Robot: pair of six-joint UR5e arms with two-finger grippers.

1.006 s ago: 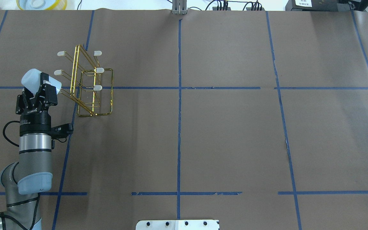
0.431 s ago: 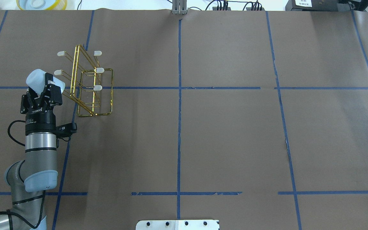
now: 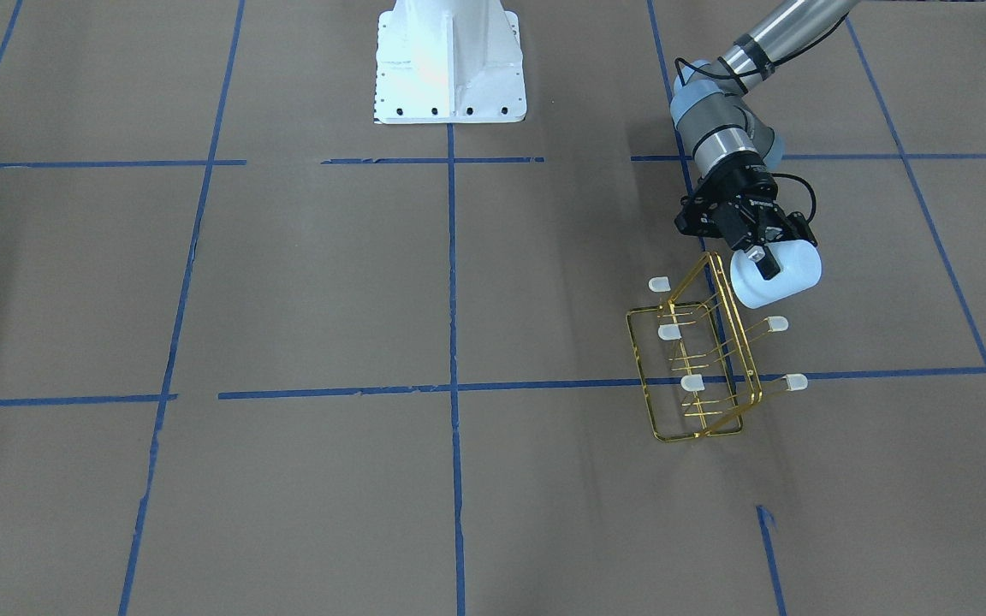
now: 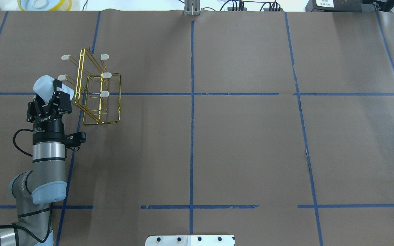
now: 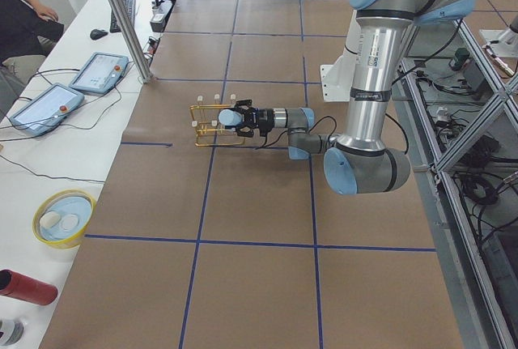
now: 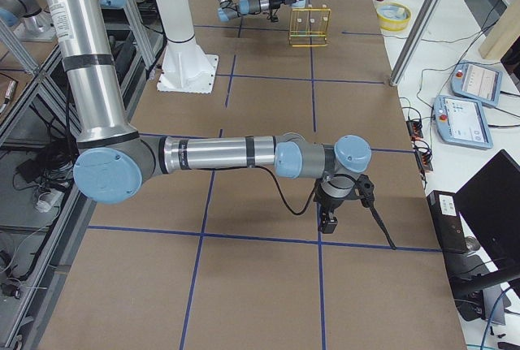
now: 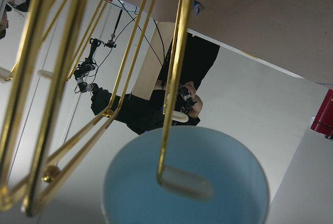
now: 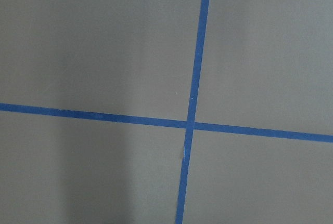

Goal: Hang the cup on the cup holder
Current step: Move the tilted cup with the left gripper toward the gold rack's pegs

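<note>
left gripper point(image 4: 52, 96) reaches level, clamped on the cup point(image 4: 43, 85) at nine o'clock of the cup holder point(image 4: 105, 93); right gripper point(image 6: 329, 222): cannot tell. brown paper table point(image 4: 251, 143), blue tape point(image 4: 191, 136).

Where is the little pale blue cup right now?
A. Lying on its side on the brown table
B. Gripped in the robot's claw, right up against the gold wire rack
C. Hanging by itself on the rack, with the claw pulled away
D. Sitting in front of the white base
B: the left gripper is shut on the cup, held in the air with its mouth at the rack prongs.
</note>
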